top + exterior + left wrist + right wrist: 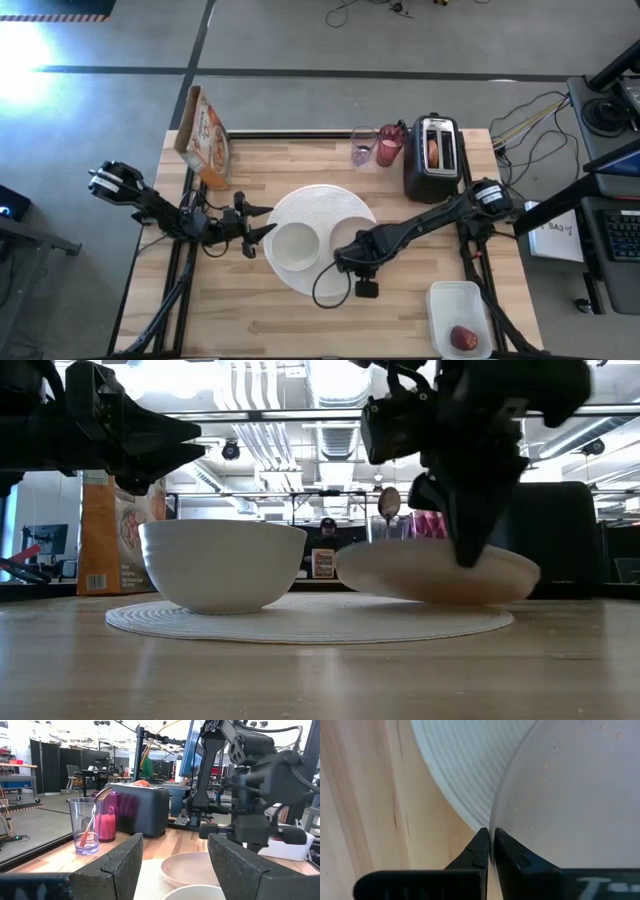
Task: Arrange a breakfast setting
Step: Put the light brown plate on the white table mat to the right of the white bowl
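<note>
Right gripper (pixel 490 845) angled down over large round white plate (pixel 318 205), pinching small grey plate (pixel 435 572) rim, tilted. Left gripper (pixel 258 226) level, half-open, empty, beside small white bowl (pixel 295 245).

Both arms were dark, built of slim jointed links with pale bands at the shoulder housings. A black cable looped from the right arm (pixel 420 222). The left gripper (pixel 170 865) had blocky, matte black fingers (pixel 120 865) with a grainy, foam-like texture.
</note>
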Robot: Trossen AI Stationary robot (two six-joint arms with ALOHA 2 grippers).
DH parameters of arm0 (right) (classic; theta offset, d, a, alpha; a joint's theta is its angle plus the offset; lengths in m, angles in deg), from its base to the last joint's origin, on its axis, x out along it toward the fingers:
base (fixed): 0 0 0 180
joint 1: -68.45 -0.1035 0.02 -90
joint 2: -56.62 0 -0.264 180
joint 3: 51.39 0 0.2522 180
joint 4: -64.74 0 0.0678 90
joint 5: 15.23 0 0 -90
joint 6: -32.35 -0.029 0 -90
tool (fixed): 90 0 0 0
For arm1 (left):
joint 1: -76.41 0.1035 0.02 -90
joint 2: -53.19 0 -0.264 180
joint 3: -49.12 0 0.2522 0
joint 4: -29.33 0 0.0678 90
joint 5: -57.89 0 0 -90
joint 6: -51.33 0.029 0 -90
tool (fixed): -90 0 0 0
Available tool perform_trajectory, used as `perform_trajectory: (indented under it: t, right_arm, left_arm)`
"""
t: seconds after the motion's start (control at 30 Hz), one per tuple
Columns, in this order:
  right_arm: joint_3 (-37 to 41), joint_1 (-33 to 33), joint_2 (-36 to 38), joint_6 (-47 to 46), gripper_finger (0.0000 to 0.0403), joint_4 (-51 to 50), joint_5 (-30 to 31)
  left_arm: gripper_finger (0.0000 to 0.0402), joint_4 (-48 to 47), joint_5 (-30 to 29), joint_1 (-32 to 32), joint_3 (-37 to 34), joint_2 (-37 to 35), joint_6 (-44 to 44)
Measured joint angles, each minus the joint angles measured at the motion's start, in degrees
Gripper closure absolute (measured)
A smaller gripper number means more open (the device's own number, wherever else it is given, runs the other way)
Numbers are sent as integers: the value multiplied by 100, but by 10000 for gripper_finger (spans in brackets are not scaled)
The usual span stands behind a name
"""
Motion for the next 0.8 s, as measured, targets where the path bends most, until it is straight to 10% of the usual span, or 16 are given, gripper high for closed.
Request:
perform_trajectory:
  t: [0.8]
  right_arm:
    - [2,-176,-57,-277,344,869,478]
  left_arm:
    - [193,-3,224,0,0,-2,-214]
